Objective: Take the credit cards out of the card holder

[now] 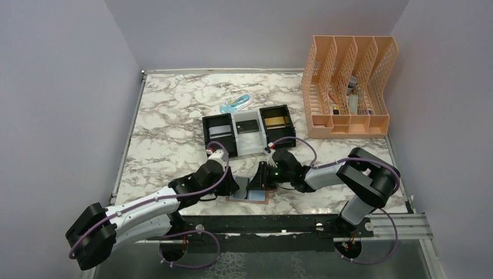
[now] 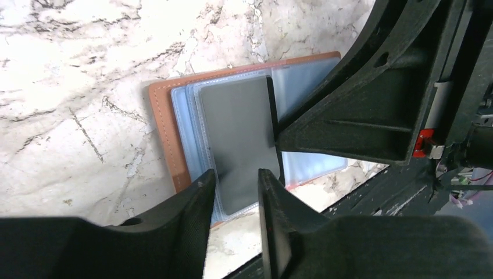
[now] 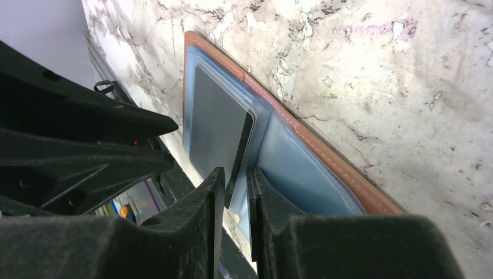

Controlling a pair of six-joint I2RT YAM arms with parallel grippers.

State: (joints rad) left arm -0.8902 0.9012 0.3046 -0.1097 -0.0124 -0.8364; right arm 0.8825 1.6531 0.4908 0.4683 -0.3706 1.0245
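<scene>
Card holder (image 2: 160, 133), open: wrist views alone show right gripper (image 3: 236, 171) at dark card (image 3: 215, 122) edge, left gripper (image 2: 237, 174) slightly open, empty; overhead alone shows tray (image 1: 250, 150), upper centre.

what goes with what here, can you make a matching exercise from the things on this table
1 card holder
2 dark card
3 tray
4 file rack

a peach, far right
b edge by the right claw
c open flat near the front edge
d mid-table, three compartments

Pairs: 1-c, 2-b, 3-d, 4-a
</scene>
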